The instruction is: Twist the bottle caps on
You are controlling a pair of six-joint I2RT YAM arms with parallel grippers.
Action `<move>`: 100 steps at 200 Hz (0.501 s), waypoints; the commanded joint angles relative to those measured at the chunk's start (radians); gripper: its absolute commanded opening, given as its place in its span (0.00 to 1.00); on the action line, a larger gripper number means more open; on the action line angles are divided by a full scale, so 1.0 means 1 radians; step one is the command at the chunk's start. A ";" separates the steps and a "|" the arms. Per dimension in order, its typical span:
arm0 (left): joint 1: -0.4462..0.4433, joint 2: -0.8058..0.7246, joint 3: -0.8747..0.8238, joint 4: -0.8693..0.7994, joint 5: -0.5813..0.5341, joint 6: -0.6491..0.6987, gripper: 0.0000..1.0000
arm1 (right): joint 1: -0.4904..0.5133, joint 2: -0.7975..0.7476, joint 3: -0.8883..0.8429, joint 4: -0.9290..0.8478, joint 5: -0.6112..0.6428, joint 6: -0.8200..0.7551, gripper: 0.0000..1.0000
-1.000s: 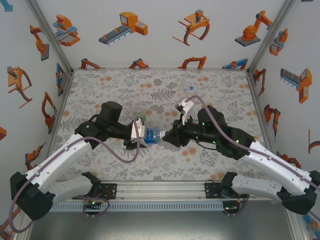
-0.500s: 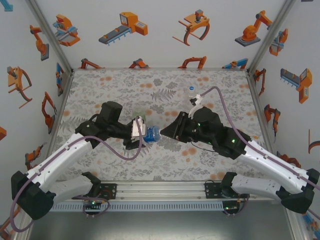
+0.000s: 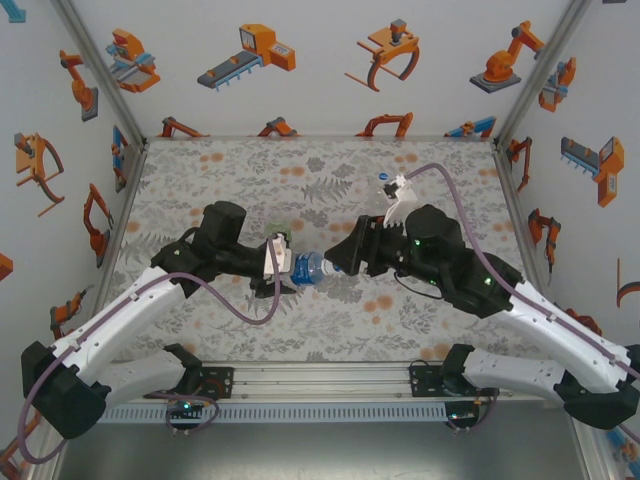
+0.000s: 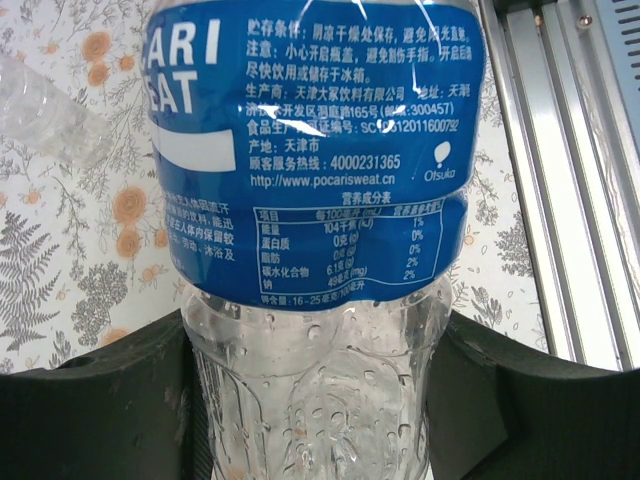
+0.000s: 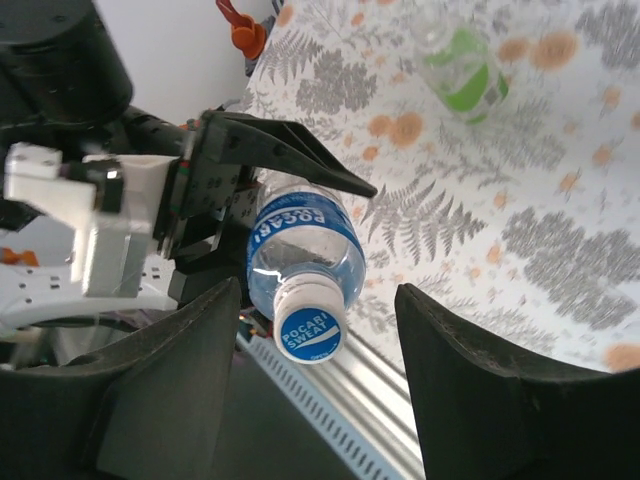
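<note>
My left fingers (image 4: pixel 100 420) are clamping the blue-label bottle (image 4: pixel 320 150) sideways over the table (image 3: pixel 200 170)'s middle. My right fingers (image 5: pixel 480 370) are standing spread either side of its blue cap (image 5: pixel 308 333), seemingly not touching.

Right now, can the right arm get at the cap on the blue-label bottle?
Probably yes. The left gripper holds the bottle with its cap pointing at the right gripper, which is open and straddles the cap, with nothing in between.
</note>
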 commanded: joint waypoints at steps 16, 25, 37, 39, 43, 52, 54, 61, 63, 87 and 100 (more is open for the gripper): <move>-0.003 -0.005 0.032 0.007 0.067 0.024 0.00 | -0.002 -0.008 0.061 -0.020 -0.149 -0.441 0.57; -0.003 -0.004 0.034 -0.001 0.074 0.028 0.00 | -0.001 -0.011 0.057 -0.015 -0.224 -0.553 0.57; -0.002 0.001 0.038 -0.014 0.082 0.037 0.00 | -0.002 -0.016 0.054 -0.019 -0.313 -0.687 0.57; -0.003 0.002 0.039 -0.014 0.084 0.037 0.00 | -0.001 -0.015 0.054 -0.020 -0.329 -0.711 0.57; -0.002 0.004 0.041 -0.020 0.088 0.041 0.00 | -0.002 -0.017 0.053 -0.026 -0.357 -0.757 0.57; -0.002 0.008 0.047 -0.033 0.097 0.049 0.00 | -0.001 -0.017 0.053 -0.037 -0.408 -0.854 0.57; -0.002 0.010 0.048 -0.035 0.097 0.049 0.00 | -0.002 -0.018 0.052 -0.039 -0.413 -0.871 0.57; -0.003 0.014 0.050 -0.040 0.098 0.050 0.00 | -0.002 -0.016 0.055 -0.048 -0.416 -0.915 0.57; -0.003 0.015 0.051 -0.040 0.097 0.050 0.00 | -0.002 -0.016 0.058 -0.049 -0.412 -0.917 0.57; -0.003 0.015 0.054 -0.042 0.063 0.043 0.00 | -0.002 0.030 0.099 -0.048 -0.207 -0.750 0.51; -0.003 0.015 0.057 -0.042 0.032 0.030 0.00 | -0.002 0.060 0.130 -0.065 -0.095 -0.598 0.47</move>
